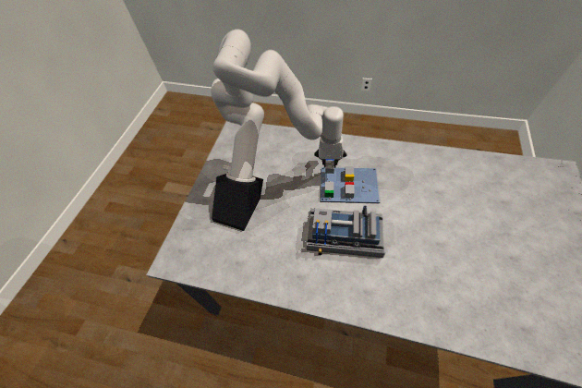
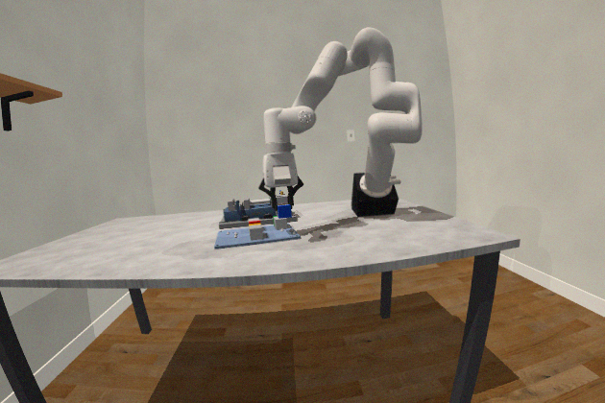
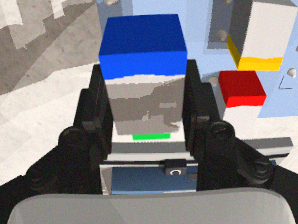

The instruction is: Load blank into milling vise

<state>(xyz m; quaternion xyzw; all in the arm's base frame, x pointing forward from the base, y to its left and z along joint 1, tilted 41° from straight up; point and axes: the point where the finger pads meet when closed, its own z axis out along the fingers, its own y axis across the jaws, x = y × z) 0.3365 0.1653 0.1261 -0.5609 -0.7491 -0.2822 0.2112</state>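
My gripper is shut on the blank with the blue end, gripping its grey long sides. It holds the blank a little above the infeed plate's corner nearest the arm's base, as the exterior view shows. The blue infeed plate lies on the table below. The milling vise stands beside the plate with nothing between its jaws. Its hoses are on the left block, and the fixed jaw is on the right.
Three other blanks lie on the infeed plate: yellow-ended, red-ended and green-ended. In the wrist view the yellow-ended blank and the red-ended blank lie to the right of my fingers. The arm's black base stands to the left.
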